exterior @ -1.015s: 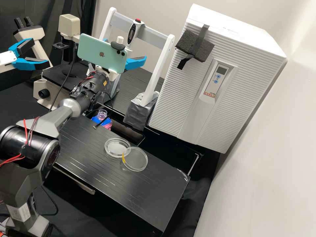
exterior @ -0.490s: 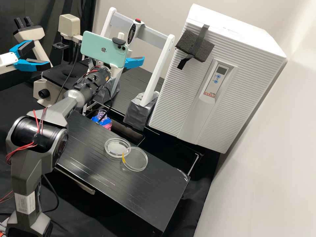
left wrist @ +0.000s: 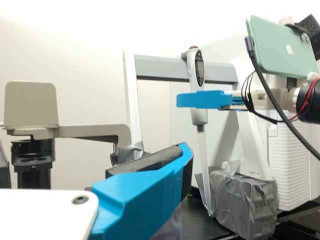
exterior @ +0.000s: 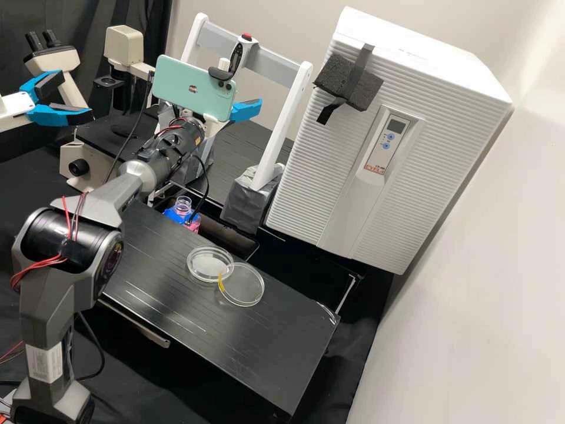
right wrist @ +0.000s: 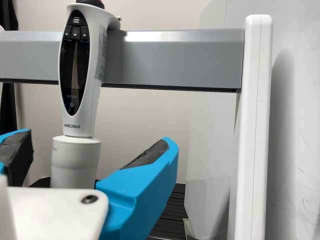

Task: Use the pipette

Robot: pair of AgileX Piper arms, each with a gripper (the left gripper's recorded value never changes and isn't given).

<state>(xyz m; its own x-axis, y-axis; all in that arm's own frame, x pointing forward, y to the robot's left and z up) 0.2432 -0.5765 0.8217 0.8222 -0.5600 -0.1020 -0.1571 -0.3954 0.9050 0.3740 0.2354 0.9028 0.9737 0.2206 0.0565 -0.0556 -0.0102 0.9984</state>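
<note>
White and ribbed, the tall cabinet (exterior: pixel 412 147) takes up the right of the bench. Against it stands the white-legged stand (exterior: pixel 287 112), and the pipette (exterior: pixel 236 56) hangs upright from its grey crossbar.

Your right gripper (right wrist: pixel 85 152) sits at that stand. Its blue fingers (right wrist: pixel 150 165) are spread wide to either side of the pipette's white lower barrel, and a gap shows on each side, so nothing is clamped. Your left gripper (exterior: pixel 65 94) hangs well apart at the far left, in front of the microscope (exterior: pixel 76 165). Its fingers (exterior: pixel 56 113) are parted and hold nothing.

From above, the mint-green phone (exterior: pixel 191 88) mounted on your right arm covers the pipette's lower half and one of that gripper's fingers. In the left wrist view the pipette's thin end runs down beside a grey taped block (left wrist: pixel 242 200) at the stand's foot.

On the black platform (exterior: pixel 235 347) two clear Petri dishes (exterior: pixel 209 262) lie with their rims overlapping. A small bottle (exterior: pixel 185 212) of pink liquid stands just beyond the platform's far edge.

Small print sits on the pipette's dark front panel and on the cabinet's control strip, too fine for you to rely on.
</note>
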